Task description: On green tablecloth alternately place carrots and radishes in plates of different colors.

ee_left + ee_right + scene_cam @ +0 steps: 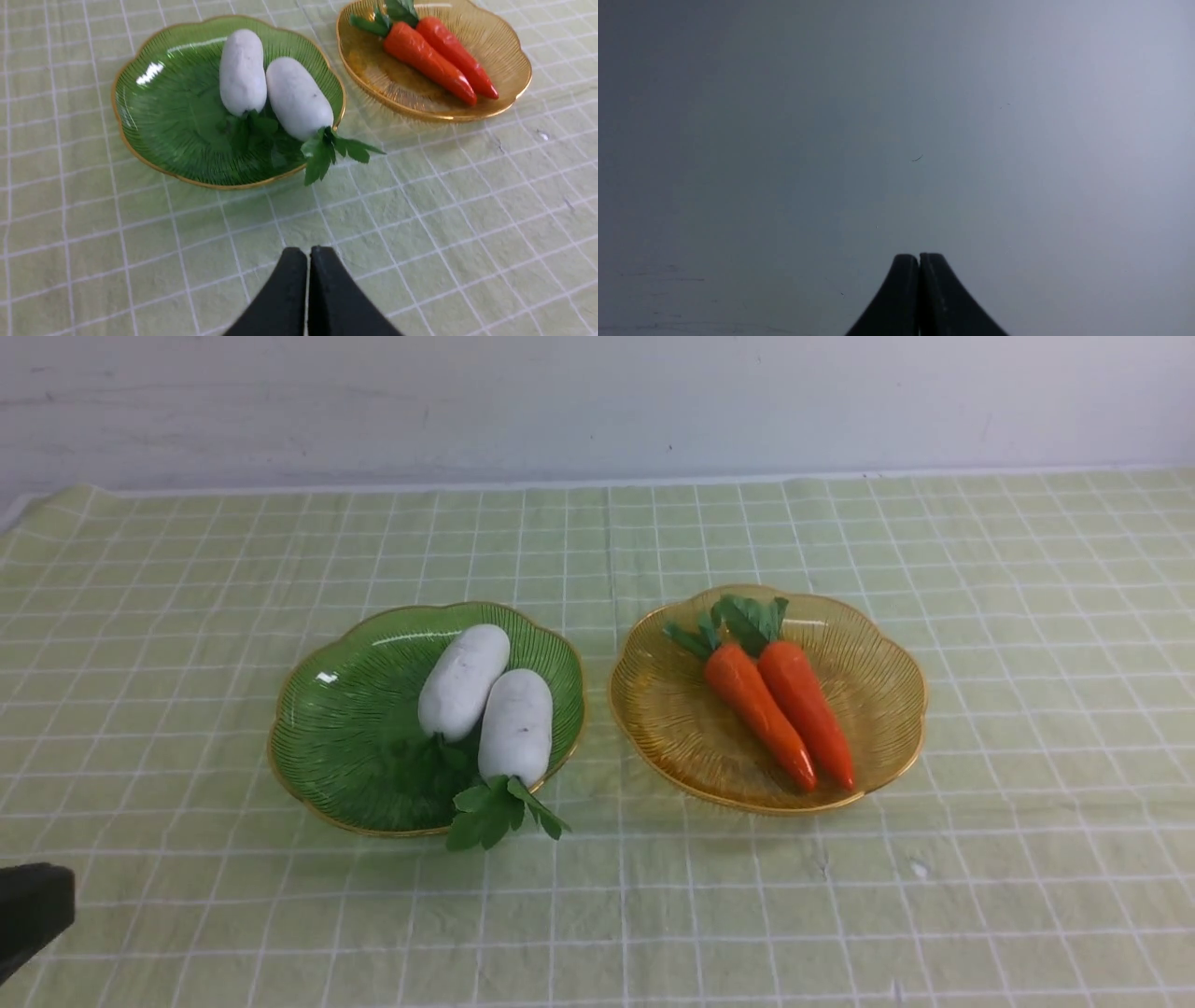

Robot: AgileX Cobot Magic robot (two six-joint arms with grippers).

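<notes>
Pale green gridded tablecloth [1027, 896]: two white matte toy radishes [464, 681] lie in the green ribbed plate [345, 728] centre-left, two glossy orange carrots [805, 705] in the amber plate [878, 681] centre-right. Likely light, stiff, slippery; grip mid-body. The left gripper [308, 254] and right gripper [919, 259] are closed, empty.

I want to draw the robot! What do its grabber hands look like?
Both are plain matte black. The left gripper has two smooth fingers, wide at the base, curving to narrow rounded tips. The right gripper looks the same. No cables, stickers or markings show, and the arms are almost entirely out of view.
</notes>
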